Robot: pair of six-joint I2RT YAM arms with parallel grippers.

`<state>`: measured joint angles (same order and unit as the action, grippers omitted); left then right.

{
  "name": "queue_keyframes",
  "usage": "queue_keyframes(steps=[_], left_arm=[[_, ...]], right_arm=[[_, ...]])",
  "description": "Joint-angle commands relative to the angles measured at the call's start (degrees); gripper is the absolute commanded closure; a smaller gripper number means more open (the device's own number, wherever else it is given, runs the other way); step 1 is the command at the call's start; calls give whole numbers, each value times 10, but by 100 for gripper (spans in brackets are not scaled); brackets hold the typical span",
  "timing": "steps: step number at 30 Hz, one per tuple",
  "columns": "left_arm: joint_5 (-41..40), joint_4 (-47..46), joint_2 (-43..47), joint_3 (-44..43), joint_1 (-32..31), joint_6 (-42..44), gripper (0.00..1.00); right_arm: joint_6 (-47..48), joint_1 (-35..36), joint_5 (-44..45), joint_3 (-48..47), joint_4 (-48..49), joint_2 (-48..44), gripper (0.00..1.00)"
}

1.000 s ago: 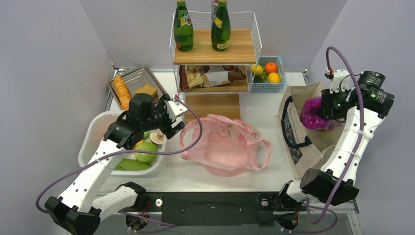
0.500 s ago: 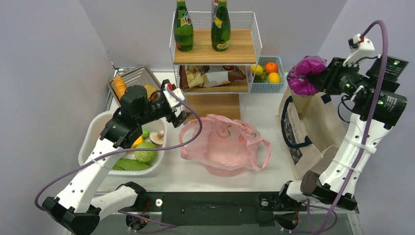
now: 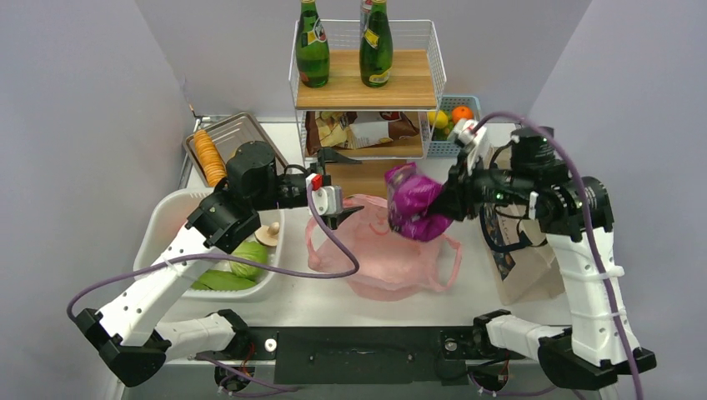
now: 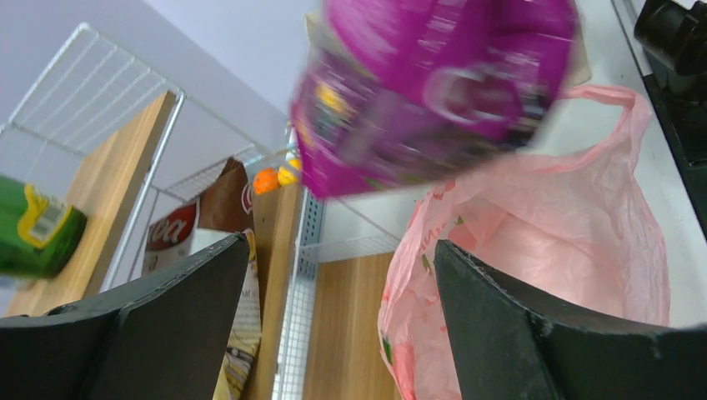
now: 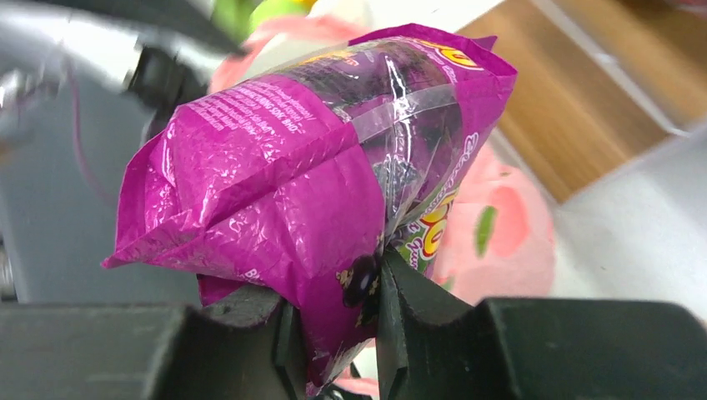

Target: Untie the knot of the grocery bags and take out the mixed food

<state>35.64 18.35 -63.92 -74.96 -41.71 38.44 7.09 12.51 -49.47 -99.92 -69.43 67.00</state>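
The pink grocery bag (image 3: 379, 254) lies slack on the table centre, its loop handles (image 3: 451, 252) loose; the knot is out of view. My right gripper (image 3: 448, 200) is shut on a purple snack packet (image 3: 413, 202), held in the air above the bag's far side. The right wrist view shows the jaws (image 5: 338, 287) pinching the packet (image 5: 308, 158) at its lower seam. My left gripper (image 3: 350, 185) hangs open at the bag's left edge, facing the packet, with nothing between its fingers (image 4: 342, 250). The left wrist view shows the packet (image 4: 433, 83) above the bag (image 4: 542, 250).
A white tub (image 3: 162, 229) at the left holds green vegetables (image 3: 246, 258) and a mushroom (image 3: 268, 233). A beige tote (image 3: 521, 267) stands at the right. A wire shelf (image 3: 367, 83) with two green bottles, a blue fruit basket (image 3: 454, 125) and a metal tray (image 3: 238, 133) sit behind.
My right arm has lifted the purple packet out of the tote and swung it left over the pink bag. The left gripper has moved right from the tub to the bag's edge.
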Motion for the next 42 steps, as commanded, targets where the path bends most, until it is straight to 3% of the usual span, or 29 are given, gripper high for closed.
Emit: queue_keyframes(steps=[1, 4, 7, 12, 15, 21, 27, 35, 38, 42], left_arm=[[71, 18, -17, -54, -16, 47, 20], [72, 24, -21, -49, -53, 76, 20], [62, 39, -17, -30, -90, 145, 20], [53, 42, -19, -15, -128, 132, 19], [57, 55, -20, -11, -130, 112, 18], [44, 152, -17, -10, -131, 163, 18], [24, 141, -3, 21, -129, 163, 18], [10, 210, 13, 47, -131, 255, 16], [-3, 191, 25, 71, -131, 259, 16], [-40, 79, 30, 104, -139, 206, 15]], right_arm=[[125, 112, 36, 29, -14, -42, 100], [141, 185, 67, 44, -16, -35, 100], [150, 214, 74, 43, -17, -23, 100], [187, 250, 104, 20, -6, -9, 100], [214, 263, 128, 11, -2, -12, 100], [243, 293, 154, 12, 10, -30, 100], [243, 336, 165, 16, 15, -33, 100], [261, 355, 176, 0, 14, -28, 100], [256, 358, 172, 0, 15, -28, 100], [237, 367, 158, -1, 28, -24, 100]])
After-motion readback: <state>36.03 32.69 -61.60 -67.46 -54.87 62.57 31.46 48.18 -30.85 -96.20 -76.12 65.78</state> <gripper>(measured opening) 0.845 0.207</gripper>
